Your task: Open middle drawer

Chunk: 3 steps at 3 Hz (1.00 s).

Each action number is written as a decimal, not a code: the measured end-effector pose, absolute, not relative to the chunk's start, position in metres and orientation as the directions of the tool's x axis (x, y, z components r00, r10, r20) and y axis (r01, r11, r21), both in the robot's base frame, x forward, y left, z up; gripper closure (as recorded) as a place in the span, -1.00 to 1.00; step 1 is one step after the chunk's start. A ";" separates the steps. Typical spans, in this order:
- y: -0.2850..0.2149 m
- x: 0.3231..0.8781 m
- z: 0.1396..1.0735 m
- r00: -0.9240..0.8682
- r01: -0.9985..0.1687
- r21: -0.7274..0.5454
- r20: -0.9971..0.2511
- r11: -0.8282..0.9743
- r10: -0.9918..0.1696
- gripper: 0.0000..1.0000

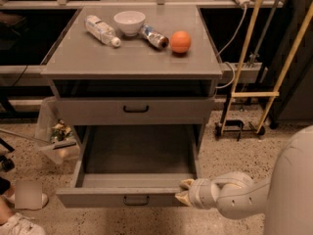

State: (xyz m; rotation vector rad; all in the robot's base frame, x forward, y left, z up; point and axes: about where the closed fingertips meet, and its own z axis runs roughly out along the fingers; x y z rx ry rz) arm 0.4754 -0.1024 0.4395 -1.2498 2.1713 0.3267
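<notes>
Atop the cabinet (122, 58) lie a water bottle (101, 30), bowl (129, 22), can (154, 37) and orange (180, 41). Below, the middle drawer (98, 198) juts toward the camera, long axis left-right. The gripper (184, 190) pinches its front's right end.

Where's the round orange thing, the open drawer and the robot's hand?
Round orange object (180, 41), camera view: its middle, on the cabinet top.
Open grey metal middle drawer (139, 155), camera view: its bare grey floor.
Robot's pale gripper (183, 190), camera view: its tip, at the drawer's front right corner.
</notes>
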 end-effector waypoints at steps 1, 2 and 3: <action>-0.106 0.472 0.440 -0.379 -0.839 -0.083 -0.620 0.538 -0.687 1.00; -0.105 0.472 0.440 -0.380 -0.839 -0.082 -0.620 0.538 -0.686 1.00; -0.108 0.469 0.440 -0.386 -0.832 -0.081 -0.627 0.549 -0.677 1.00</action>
